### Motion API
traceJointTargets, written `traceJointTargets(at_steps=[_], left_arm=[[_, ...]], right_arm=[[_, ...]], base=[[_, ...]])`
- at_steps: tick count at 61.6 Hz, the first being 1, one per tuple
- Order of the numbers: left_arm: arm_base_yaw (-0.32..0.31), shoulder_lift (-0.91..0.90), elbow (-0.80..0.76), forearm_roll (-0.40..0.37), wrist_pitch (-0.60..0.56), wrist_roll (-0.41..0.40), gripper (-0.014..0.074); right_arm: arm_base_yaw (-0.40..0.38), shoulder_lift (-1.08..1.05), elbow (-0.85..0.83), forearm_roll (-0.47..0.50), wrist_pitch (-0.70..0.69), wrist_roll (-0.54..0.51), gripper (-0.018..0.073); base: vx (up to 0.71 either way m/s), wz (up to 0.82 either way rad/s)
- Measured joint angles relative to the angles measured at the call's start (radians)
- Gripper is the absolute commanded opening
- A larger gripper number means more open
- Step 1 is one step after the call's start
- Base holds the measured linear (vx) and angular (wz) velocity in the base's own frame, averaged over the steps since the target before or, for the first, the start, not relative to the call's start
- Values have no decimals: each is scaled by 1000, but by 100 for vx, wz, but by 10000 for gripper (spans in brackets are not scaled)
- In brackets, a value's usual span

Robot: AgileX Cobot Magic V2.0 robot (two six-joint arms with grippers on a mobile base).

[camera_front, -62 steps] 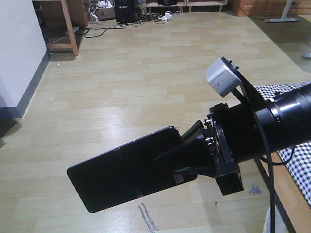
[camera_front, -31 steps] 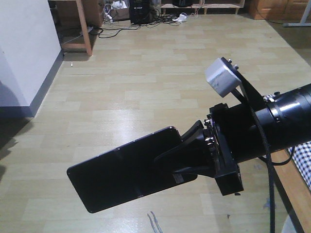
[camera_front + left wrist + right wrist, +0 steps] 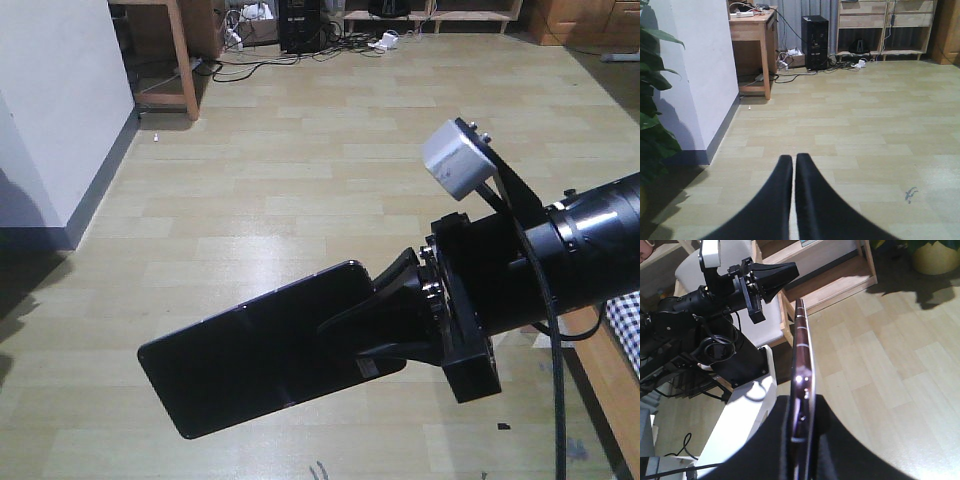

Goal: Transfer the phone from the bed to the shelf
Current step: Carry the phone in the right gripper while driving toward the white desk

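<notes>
Front view: our right gripper (image 3: 350, 345) pinches the slim glossy black phone (image 3: 255, 365) over the pale wood-plank floor (image 3: 300, 150). Left wrist: our left gripper (image 3: 793, 165) shows fingers pressed together. Right wrist: phone edge-on, pinkish rim, clamped between black fingers.

No lettering, brand or number can be read anywhere; the small sticker (image 3: 368, 368) on the phone (image 3: 260, 350) is too blurred.
</notes>
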Motion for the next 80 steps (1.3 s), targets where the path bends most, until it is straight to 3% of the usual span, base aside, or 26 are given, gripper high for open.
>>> traceJointTargets(at_steps=[80], left_arm=[[0, 0, 0, 0, 0, 0, 1]], right_arm=[[0, 0, 0, 0, 1, 0, -1]], base=[[25, -2]])
